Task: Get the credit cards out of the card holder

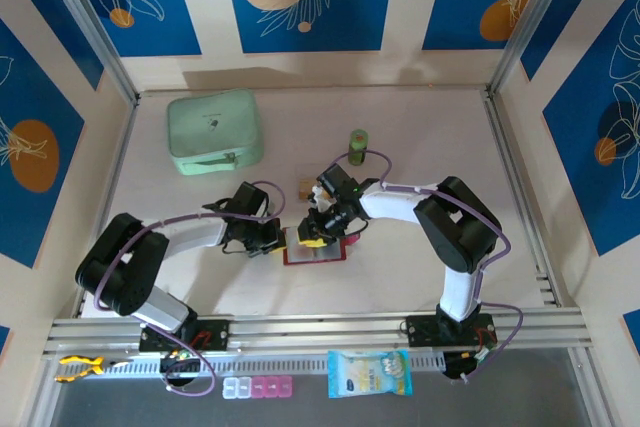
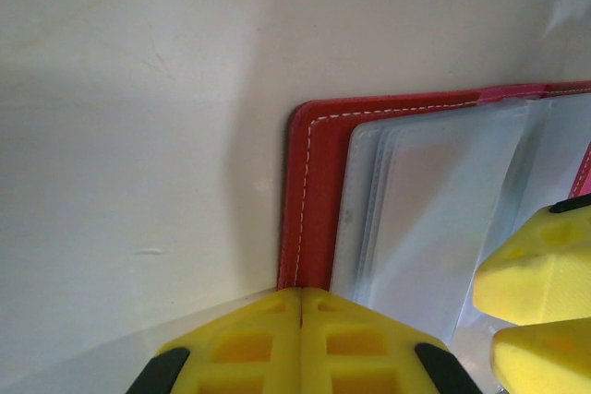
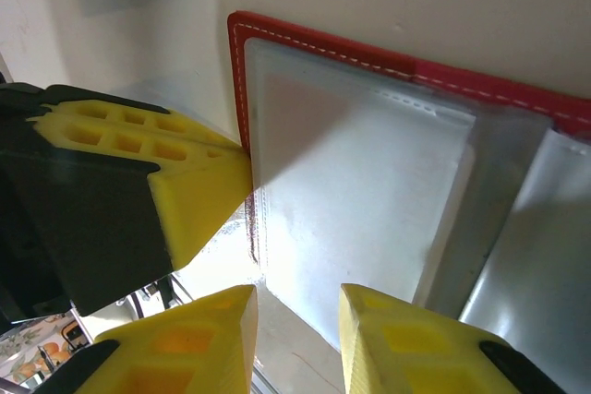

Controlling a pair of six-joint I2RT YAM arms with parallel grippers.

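Pale table [image 1: 420,277] has the red card holder [image 1: 322,255] lying open in the middle. The left gripper [image 2: 301,300] is squeezed shut at its left edge. The right gripper [image 3: 295,306] is a little open over the clear sleeves [image 3: 369,191] and holds nothing. I cannot tell if any cards are left.

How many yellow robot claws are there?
2. The left gripper sits shut at the card holder's left edge; the right gripper is slightly open at its clear sleeves.
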